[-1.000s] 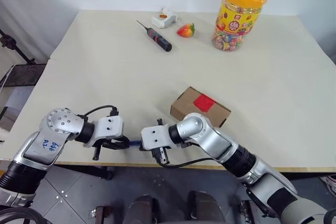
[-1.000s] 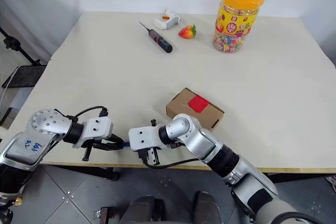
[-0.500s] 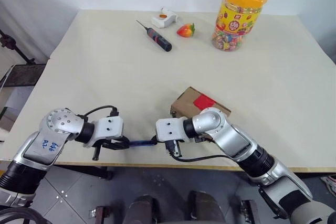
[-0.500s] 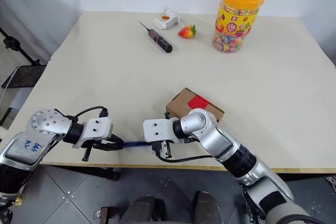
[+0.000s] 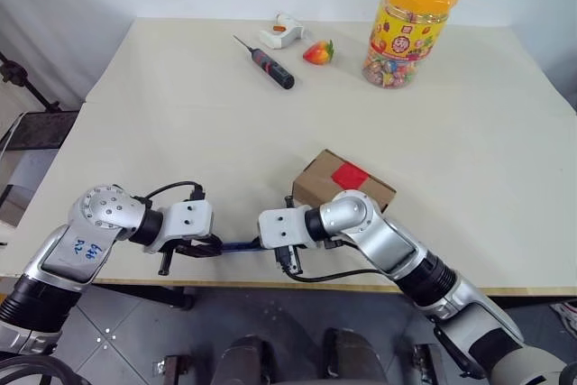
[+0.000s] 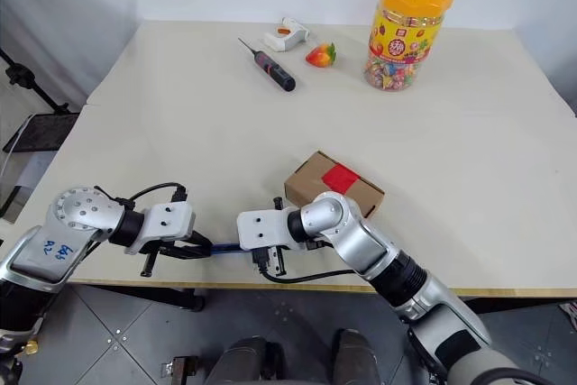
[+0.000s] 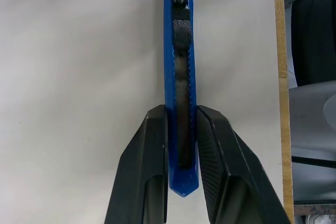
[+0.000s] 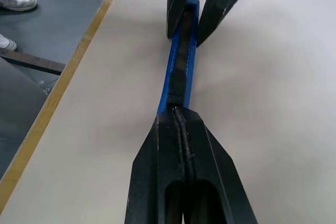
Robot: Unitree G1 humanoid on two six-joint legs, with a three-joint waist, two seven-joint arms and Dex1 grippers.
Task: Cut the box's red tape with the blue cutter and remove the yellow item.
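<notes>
While the left tool point(image 7: 181, 145) pinches one end of the blue cutter point(image 7: 180, 77) between its fingers, the right tool point(image 8: 181, 121), fingers pressed together, grips the cutter's opposite, blade end. Cutter lies level near the surface's point(image 5: 180, 132) front edge. Just beyond the right tool sits the box point(image 5: 343, 182), red tape point(image 5: 350, 175) uppermost.

table point(image 5: 180, 132): cream top, wood edge at front
box point(image 5: 343, 184): near front edge, red tape point(image 5: 351, 175) on top
far side, L to R: black screwdriver, white gadget point(image 5: 281, 33), strawberry toy point(image 5: 318, 51), candy jar point(image 5: 410, 27) w/ yellow lid, upright
</notes>
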